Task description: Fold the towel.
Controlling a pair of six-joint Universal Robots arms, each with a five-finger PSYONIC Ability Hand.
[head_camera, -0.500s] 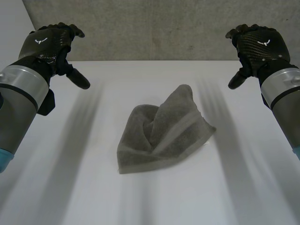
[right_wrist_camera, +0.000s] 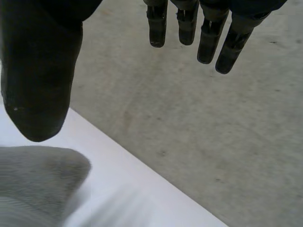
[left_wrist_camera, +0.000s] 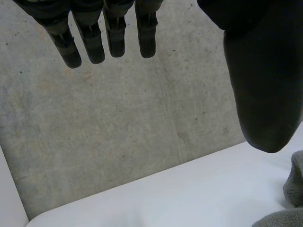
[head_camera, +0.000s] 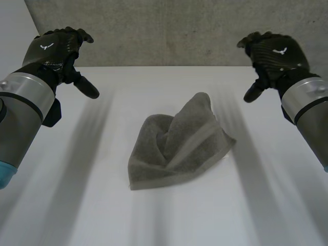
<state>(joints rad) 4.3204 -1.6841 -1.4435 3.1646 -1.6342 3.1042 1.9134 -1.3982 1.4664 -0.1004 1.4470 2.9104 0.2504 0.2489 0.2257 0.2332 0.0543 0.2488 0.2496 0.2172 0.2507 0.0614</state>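
A grey towel point(head_camera: 177, 146) lies crumpled in a loose heap at the middle of the white table point(head_camera: 102, 205), one point sticking up toward the back. My left hand point(head_camera: 54, 51) hovers open above the table's back left, well clear of the towel. My right hand point(head_camera: 274, 54) hovers open at the back right, also apart from it. In the left wrist view my straight fingers point(left_wrist_camera: 111, 33) and thumb point(left_wrist_camera: 262, 90) hold nothing, and a bit of towel point(left_wrist_camera: 293, 189) lies beyond the thumb. In the right wrist view my fingers point(right_wrist_camera: 208, 33) are straight too, with the towel point(right_wrist_camera: 38, 179) under the thumb point(right_wrist_camera: 40, 80).
A grey concrete wall point(head_camera: 174, 31) rises behind the table's far edge. Bare white table surrounds the towel on all sides.
My right hand has shifted a little to the left, toward the towel. The left hand and the towel stay as they were.
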